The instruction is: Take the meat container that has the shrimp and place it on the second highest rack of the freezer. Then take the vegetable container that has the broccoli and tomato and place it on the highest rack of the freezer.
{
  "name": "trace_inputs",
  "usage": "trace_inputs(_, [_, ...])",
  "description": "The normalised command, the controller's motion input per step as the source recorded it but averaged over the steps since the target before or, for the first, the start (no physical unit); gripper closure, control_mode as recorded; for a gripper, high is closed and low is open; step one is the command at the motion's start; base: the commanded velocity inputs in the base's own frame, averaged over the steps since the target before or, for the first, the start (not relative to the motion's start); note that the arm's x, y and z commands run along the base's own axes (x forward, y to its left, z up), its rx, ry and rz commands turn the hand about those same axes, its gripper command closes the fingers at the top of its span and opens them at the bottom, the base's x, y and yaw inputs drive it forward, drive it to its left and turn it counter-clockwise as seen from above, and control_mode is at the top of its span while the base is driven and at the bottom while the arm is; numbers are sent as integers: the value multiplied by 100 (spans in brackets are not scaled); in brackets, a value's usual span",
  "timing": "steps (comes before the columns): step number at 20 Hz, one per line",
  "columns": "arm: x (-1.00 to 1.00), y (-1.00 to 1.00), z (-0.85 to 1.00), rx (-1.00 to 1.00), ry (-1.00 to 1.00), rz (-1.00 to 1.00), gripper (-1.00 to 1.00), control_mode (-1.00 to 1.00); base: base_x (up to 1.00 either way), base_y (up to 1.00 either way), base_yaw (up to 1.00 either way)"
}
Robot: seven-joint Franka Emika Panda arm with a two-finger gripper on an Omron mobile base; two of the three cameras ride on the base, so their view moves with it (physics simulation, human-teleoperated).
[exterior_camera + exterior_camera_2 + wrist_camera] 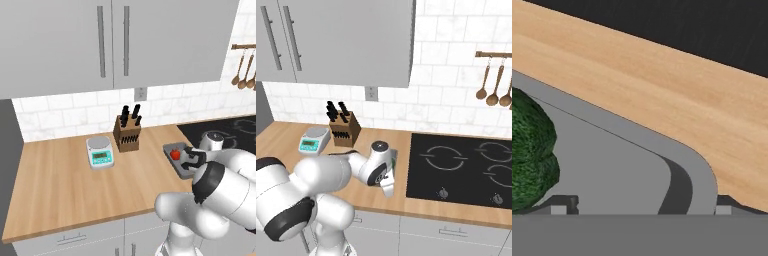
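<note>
The vegetable container (172, 161), a darker grey tray, lies on the wooden counter (75, 185) just left of the cooktop. A red tomato (175, 154) sits in it, and the hand view shows green broccoli (529, 150) at the left of the tray floor. My gripper (192, 162) is down at the tray's right side. In the hand view the gripper (644, 206) is open, its tips straddling the tray's rounded corner rim (704, 175), one inside and one outside. The meat container and the freezer's racks are out of view.
A knife block (127, 131) and a small kitchen scale (100, 151) stand on the counter left of the tray. The black cooktop (466, 170) lies right of it. Wooden spoons (491, 85) hang on the wall, and grey wall cabinets (115, 40) hang overhead.
</note>
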Motion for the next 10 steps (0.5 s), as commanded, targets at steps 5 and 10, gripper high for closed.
trace_inputs(5, [0,0,0,0,0,0,100,-100,0,0,0])
trace_inputs(10, [0,0,0,0,0,0,100,-100,0,0,0])
